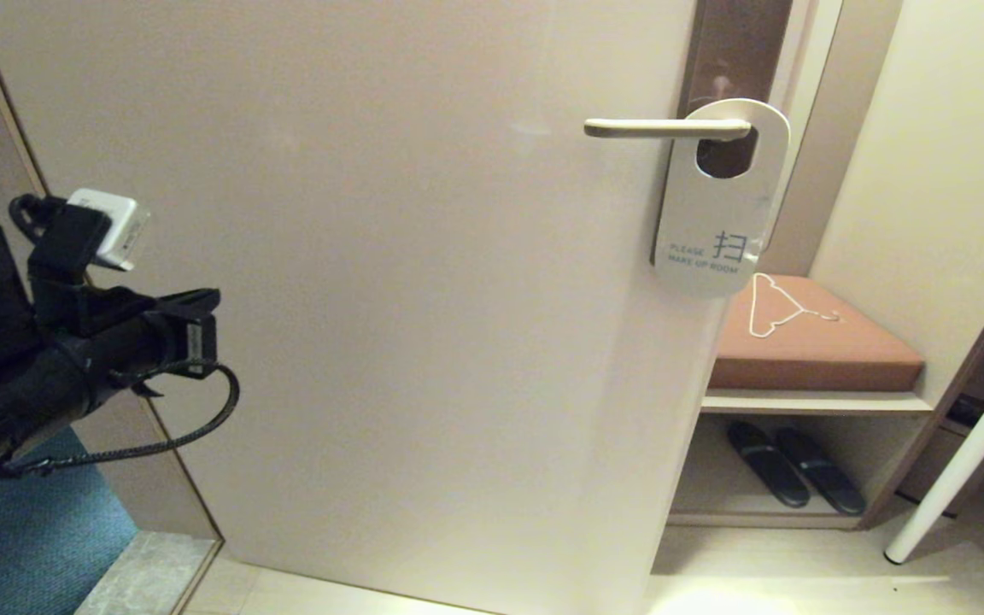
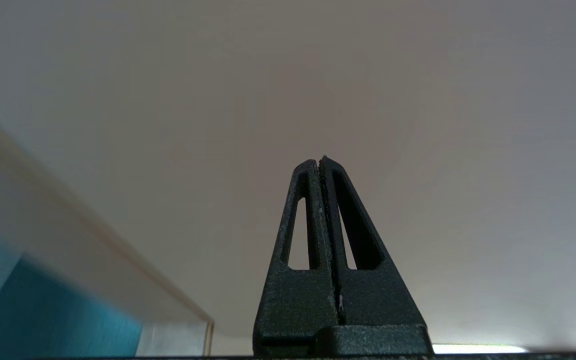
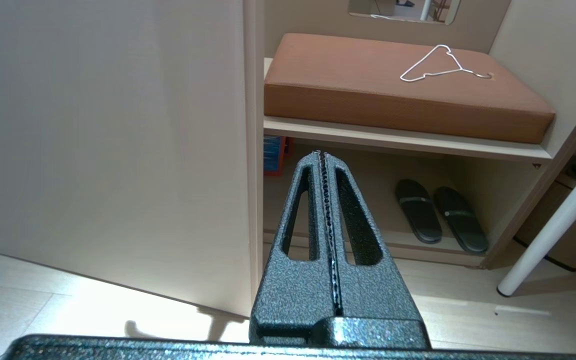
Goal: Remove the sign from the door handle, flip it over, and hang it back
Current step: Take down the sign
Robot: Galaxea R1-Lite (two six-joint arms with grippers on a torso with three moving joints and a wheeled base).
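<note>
A white sign (image 1: 718,224) hangs from the silver door handle (image 1: 667,128) at the door's right edge, its printed side reading "PLEASE MAKE UP ROOM" facing me. My left arm (image 1: 73,342) is raised at the left, far from the handle. My left gripper (image 2: 319,161) is shut and empty, pointing at the plain door face. My right gripper (image 3: 322,154) is shut and empty, low down by the door's edge (image 3: 253,175), below the sign. The sign and handle show in neither wrist view.
Right of the door is a bench with a brown cushion (image 1: 808,342) and a white wire hanger (image 1: 778,305) on it. Black slippers (image 1: 795,474) lie on the shelf beneath. A white table leg (image 1: 962,457) slants at the far right. Blue carpet (image 1: 22,530) lies beyond the door's left edge.
</note>
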